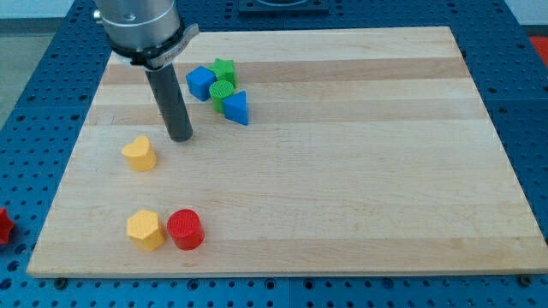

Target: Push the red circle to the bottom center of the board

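So here's the setup: the red circle [185,229] sits near the bottom-left corner of the wooden board [360,171], which lies on a blue pegboard desk [26,103]. The circle is touching, or as good as touching, a yellow hexagon-ish block [145,229] on its left side as the view shows it. That neighbour matters, because a push toward the view's right looks like it would leave the yellow one behind, which is handy.

My tip [181,137] is well above the red circle in the view, up nearer the board's top-left, resting on the wood. Relative to the circle it's pretty much straight up, maybe a hair to the left. A yellow heart-shaped block [139,155] sits just left of the tip and a little below it, so a route straight down to the circle clears it.

Further up and to the right of the circle is a tight cluster: a blue cube [200,82], a green star-like block [224,69], a green cylinder [223,92] and a blue triangle [237,108]. They're well clear of the circle, no bother.

No jaws on this rig at all, just the rod, so there's no open-or-closed to report.

My read: the circle is already low enough; it mostly needs to travel right along the bottom edge. The tip would have to get round to its left side, and the yellow hexagon is parked right there, so it's awkward.
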Robot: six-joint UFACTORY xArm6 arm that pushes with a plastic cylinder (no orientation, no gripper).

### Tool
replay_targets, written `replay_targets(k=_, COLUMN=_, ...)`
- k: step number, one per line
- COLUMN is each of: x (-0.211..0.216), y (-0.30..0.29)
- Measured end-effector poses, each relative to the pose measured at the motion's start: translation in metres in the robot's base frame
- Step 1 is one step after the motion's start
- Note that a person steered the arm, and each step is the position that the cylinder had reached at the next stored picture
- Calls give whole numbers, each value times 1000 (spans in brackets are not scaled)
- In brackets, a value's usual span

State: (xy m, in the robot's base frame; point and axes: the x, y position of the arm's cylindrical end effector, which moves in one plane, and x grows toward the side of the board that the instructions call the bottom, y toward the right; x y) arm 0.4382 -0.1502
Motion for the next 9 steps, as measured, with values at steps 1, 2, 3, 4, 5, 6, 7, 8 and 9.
replay_targets(k=1, x=44, y=0)
replay_targets(k=2, x=69, y=9)
replay_targets(k=3, x=125, y=5)
replay_targets(k=4, x=145, y=18)
replay_targets(k=5, x=157, y=17)
replay_targets(k=6, x=159, y=5)
replay_targets(k=7, x=179, y=2)
replay_targets(k=8, x=180, y=23)
replay_targets(k=9, x=181, y=98)
